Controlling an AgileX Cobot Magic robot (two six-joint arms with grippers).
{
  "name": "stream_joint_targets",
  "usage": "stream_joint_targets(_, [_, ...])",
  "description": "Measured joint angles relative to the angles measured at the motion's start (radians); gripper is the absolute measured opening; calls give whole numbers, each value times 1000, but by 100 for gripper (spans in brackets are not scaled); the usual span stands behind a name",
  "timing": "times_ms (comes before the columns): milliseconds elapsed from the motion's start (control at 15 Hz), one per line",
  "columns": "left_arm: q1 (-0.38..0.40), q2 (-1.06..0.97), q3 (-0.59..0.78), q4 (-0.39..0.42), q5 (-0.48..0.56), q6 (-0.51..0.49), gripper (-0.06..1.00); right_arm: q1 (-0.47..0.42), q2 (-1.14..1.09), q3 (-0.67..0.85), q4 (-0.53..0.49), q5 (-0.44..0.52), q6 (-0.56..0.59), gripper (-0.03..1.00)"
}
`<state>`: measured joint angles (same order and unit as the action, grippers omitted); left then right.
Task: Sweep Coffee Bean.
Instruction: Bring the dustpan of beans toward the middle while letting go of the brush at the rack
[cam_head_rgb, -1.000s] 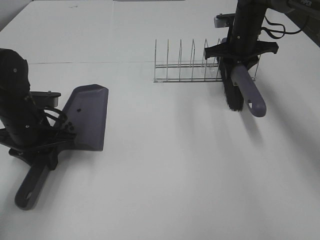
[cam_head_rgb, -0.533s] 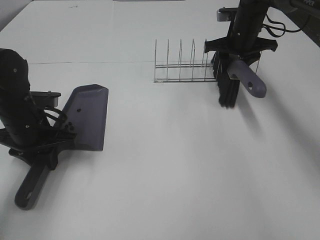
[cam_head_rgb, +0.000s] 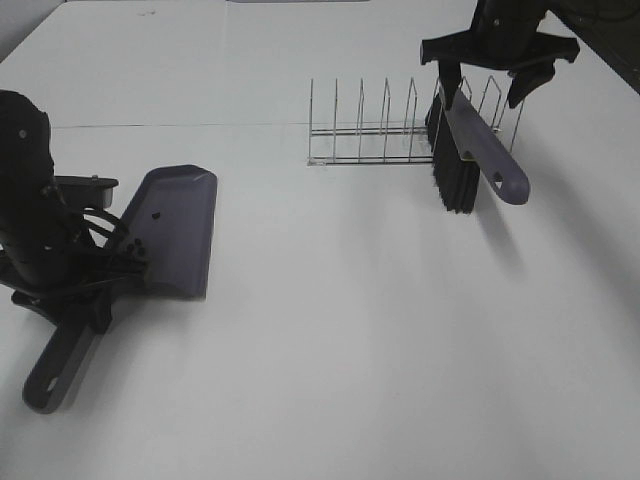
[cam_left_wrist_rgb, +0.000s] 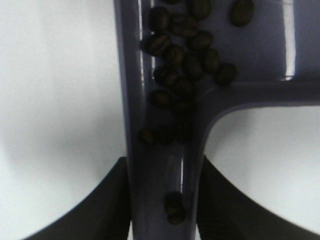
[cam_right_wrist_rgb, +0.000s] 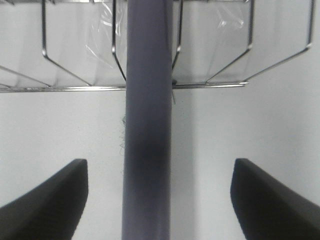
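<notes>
The grey dustpan (cam_head_rgb: 175, 225) lies on the white table at the left, and my left gripper (cam_head_rgb: 88, 290) is shut on its handle (cam_head_rgb: 55, 360). The coffee beans (cam_left_wrist_rgb: 182, 65) are dark and lie piled in the pan where it meets the handle, between my left gripper (cam_left_wrist_rgb: 162, 205) fingers; a few coffee beans (cam_head_rgb: 135, 245) also show in the high view. A grey brush (cam_head_rgb: 480, 150) with black bristles (cam_head_rgb: 455, 185) leans against the wire rack (cam_head_rgb: 370, 135). My right gripper (cam_head_rgb: 485, 80) hangs open above it. Its fingers (cam_right_wrist_rgb: 45, 200) still straddle the brush handle (cam_right_wrist_rgb: 147, 125).
The wire rack (cam_right_wrist_rgb: 75, 87) with several upright dividers stands at the back right of the table (cam_head_rgb: 350, 330). A seam line runs across the table at the far left. The right arm's cables hang near the table's far right corner.
My right gripper has opened, let go of the brush and risen; the brush now rests against the rack. The left arm and dustpan barely moved.
</notes>
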<state>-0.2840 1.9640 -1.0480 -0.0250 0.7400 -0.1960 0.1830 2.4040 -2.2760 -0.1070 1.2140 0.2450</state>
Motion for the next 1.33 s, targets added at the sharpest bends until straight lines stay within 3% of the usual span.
stream_joint_targets(133, [0,-54,-4,-3,5,-19,35,0,-63,0,-7,1,-7,69])
stream_joint_targets(333, [-2,-69,-26,-85,27,-14,35,0,-153,3,33,4,-18,70])
stream_joint_targets(467, [-54,-68,-26,-116,2,-5,35,0,-297,88,67,3,-22,70])
stream_joint_targets(867, [-139,34,-110,-129,-25,-18,35,0,-655,537,85,4,-25,70])
stream_joint_targets(1133, [-151,173,-264,-146,57,-18,35,0,-943,873,85,4,-25,70])
stream_joint_targets(1333, [-151,193,-300,-147,102,-18,35,0,-1168,1061,92,6,-25,70])
